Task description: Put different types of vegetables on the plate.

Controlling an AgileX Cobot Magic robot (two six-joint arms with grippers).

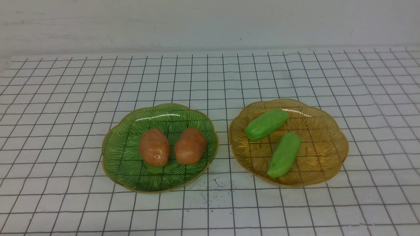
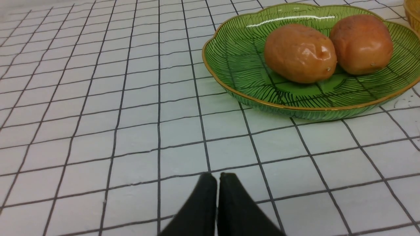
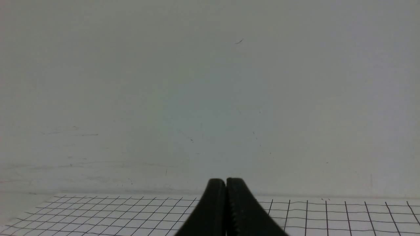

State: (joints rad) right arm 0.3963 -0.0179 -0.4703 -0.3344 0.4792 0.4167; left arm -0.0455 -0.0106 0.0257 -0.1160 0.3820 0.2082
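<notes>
Two orange-brown potatoes (image 1: 154, 147) (image 1: 190, 146) lie side by side on a green leaf-patterned plate (image 1: 124, 164). Two light-green cucumber pieces (image 1: 266, 124) (image 1: 284, 154) rest on an amber plate (image 1: 328, 144) to its right. The left wrist view shows the green plate (image 2: 236, 62) with both potatoes (image 2: 299, 53) (image 2: 361, 44). My left gripper (image 2: 218, 177) is shut and empty, hovering over the gridded cloth short of that plate. My right gripper (image 3: 225, 182) is shut with nothing in it, and its view shows mostly the wall. Neither gripper shows in the front view.
A white cloth with a black grid (image 1: 65, 98) covers the table, and a pale wall (image 1: 210, 23) rises at its far edge. Small dark scuff marks (image 1: 213, 186) sit on the cloth between the two plates.
</notes>
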